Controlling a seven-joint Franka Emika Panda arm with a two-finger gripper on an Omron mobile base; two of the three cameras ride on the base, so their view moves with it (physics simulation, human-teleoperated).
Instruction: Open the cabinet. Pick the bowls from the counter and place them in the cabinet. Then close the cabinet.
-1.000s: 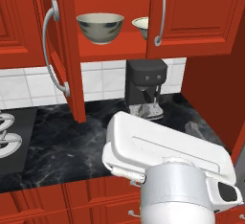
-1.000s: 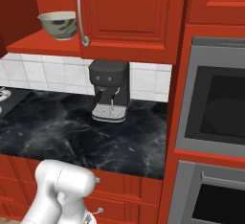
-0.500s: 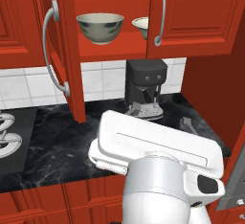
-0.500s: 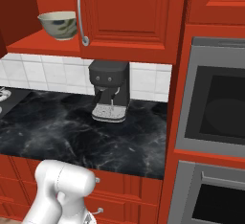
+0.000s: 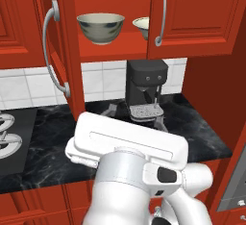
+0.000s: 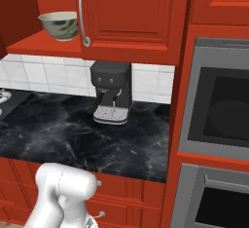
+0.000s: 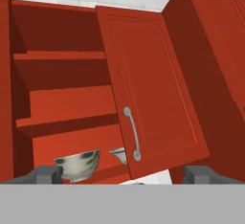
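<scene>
Now both bowls (image 5: 101, 27) sit on the cabinet (image 5: 192, 17) shelf — gripper (image 7: 122, 174) spread, empty — so swing its left door (image 5: 56, 51) shut squarely.

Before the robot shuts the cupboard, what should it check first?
1. Deeper bowl on the cabinet shelf: ok.
2. Shallower bowl also on the shelf, half hidden behind the right door: ok.
3. Counter free of bowls: ok, just the coffee machine stands there.
4. Gripper open and holding nothing: ok.
5. Left door shut: not ok, it stands wide open.
6. Bowls clear of the door's swing: cannot tell.
</scene>
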